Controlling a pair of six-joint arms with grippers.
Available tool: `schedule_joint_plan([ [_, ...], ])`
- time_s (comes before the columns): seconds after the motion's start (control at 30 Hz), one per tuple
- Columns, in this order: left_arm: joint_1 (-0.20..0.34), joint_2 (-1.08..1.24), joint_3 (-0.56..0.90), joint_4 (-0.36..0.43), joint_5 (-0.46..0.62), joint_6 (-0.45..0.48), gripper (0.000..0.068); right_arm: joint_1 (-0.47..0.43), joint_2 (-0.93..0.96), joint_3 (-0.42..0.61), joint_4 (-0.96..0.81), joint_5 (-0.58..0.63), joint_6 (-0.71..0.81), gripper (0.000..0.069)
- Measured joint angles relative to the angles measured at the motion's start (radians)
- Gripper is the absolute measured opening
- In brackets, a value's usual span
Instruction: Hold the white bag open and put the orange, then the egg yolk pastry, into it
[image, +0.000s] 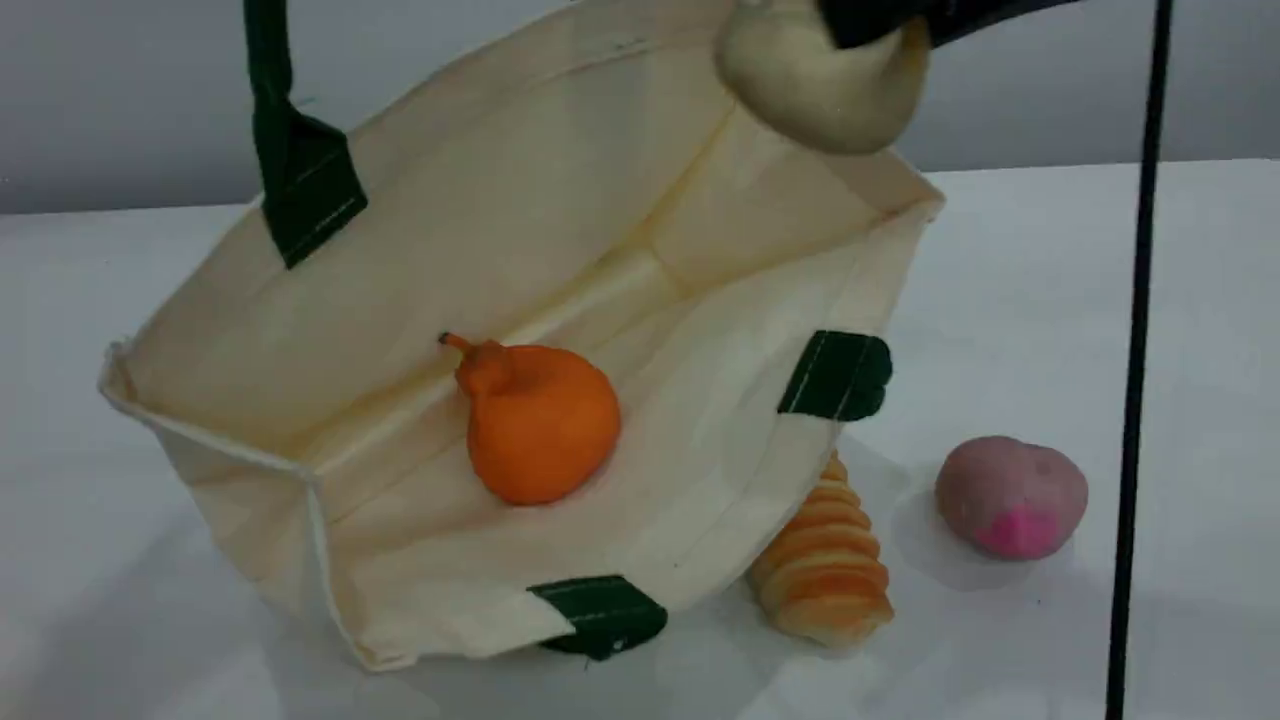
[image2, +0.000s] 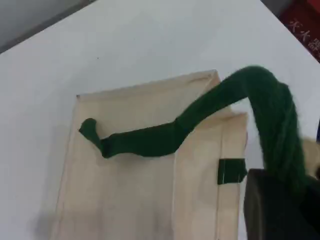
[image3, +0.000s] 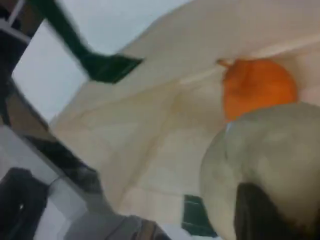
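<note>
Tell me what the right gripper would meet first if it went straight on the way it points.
Probably the orange lying inside the white bag. The right gripper, holding the egg yolk pastry, looks into the open bag; depth is unclear, so cloth might come first.

Matt canvas-like cloth white bag (image: 700, 430); the orange (image: 540, 420) looks smooth, perhaps rubbery.

Pale, unreadable characters on a red object (image2: 306, 27), top-right corner.

White table (image: 1050, 300): bag (image: 400, 260), loaf (image: 825, 570), pink lump (image: 1010, 495).
</note>
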Motion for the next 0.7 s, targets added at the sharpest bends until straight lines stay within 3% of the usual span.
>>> schedule_joint_plan([
  [0.27,0.0,0.0,0.0,-0.011,0.001,-0.003,0.0092,0.234,0.004,0.106,0.093,-0.31,0.047,0.0129],
  [0.47,0.0,0.0,0.0,-0.033,0.003,-0.003,0.0092,0.396,0.077,0.117,0.174,-0.608,0.045,0.0129],
  [0.7,0.0,-0.001,0.0,-0.039,0.01,-0.004,0.0091,0.492,0.234,0.103,0.222,-0.912,0.045,0.0129],
])
